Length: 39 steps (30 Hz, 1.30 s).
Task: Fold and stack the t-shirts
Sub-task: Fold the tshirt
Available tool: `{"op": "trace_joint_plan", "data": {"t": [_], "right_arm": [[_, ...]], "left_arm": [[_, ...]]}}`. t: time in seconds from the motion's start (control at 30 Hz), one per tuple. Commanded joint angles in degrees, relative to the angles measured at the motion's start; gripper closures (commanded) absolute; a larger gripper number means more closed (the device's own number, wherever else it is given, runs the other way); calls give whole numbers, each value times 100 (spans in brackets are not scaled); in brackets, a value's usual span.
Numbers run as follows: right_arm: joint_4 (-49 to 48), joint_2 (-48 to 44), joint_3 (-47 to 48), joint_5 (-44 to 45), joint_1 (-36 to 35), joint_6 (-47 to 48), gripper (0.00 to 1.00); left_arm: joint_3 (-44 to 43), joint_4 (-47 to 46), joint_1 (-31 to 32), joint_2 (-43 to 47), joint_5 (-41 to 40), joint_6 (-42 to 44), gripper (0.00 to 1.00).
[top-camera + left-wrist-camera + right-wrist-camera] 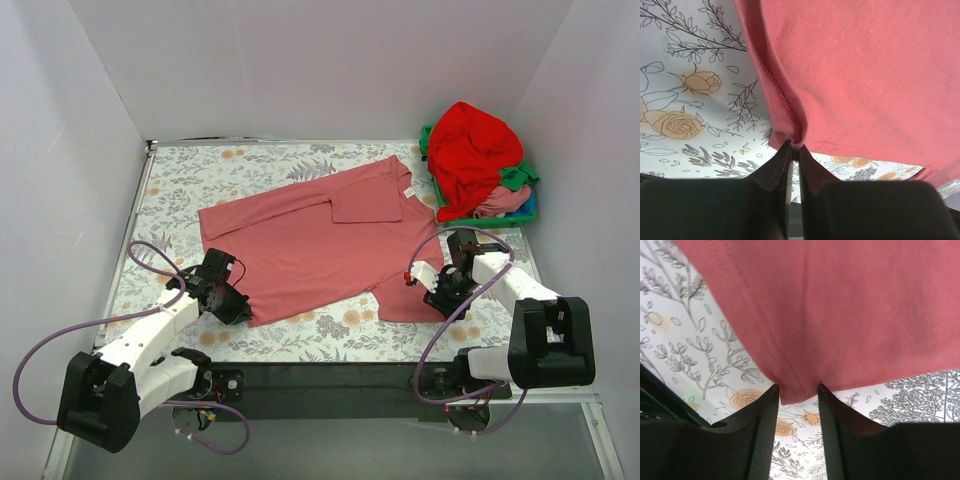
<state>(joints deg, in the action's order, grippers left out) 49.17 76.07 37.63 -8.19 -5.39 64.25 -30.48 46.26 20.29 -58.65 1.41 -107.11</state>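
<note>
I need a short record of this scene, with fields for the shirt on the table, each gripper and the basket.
shirt on table: rose-pink t-shirt, spread on the floral tablecloth
left gripper: shut on the shirt's near left hem corner
right gripper: open, the shirt's near right edge lies between its fingers
basket: green basket at the far right, heaped with a red t-shirt and other clothes
folded stack: none visible
</note>
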Motion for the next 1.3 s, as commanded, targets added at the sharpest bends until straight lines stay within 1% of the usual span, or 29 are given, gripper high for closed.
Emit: {"op": "trace_joint_plan", "data": {"t": [0.0,0.03,0.07,0.13,0.17,0.23,0.27,0.33,0.4,0.43,0.47,0.63,0.97,1.27], "right_arm": [[-812,347,-572,212,20,-17,57],[-838,355,-607,221,12,-70,59],[-908,373,-625,221,20,-88,64],[-944,399,-660,230,20,-140,67],[-979,391,-669,221,20,-149,71],[-997,400,-686,230,20,-158,75],[-997,391,-686,230,12,-167,81],[-971,330,-669,221,11,-176,87],[-831,251,-608,142,12,-167,92],[-752,146,-564,90,20,-150,94],[-594,92,-468,-33,20,-89,98],[-286,-136,-186,-332,20,-18,99],[49,-207,201,-780,20,-18,99],[146,-128,658,-1071,12,-79,99]], "left_arm": [[42,-20,-34,100,44,23,100],[51,-21,-34,100,44,23,100],[51,-21,-34,91,44,15,100],[51,-21,-34,91,44,15,100],[51,-21,-34,91,44,23,100],[51,-12,-34,100,44,23,100],[51,-12,-34,100,44,15,100],[51,-12,-34,100,44,23,100],[33,-3,-34,108,44,32,100],[33,6,-34,117,44,41,100],[25,15,-34,126,44,41,100],[16,6,-34,135,52,50,100],[-55,6,-34,170,79,94,100],[-107,23,-34,152,70,120,100]]}}
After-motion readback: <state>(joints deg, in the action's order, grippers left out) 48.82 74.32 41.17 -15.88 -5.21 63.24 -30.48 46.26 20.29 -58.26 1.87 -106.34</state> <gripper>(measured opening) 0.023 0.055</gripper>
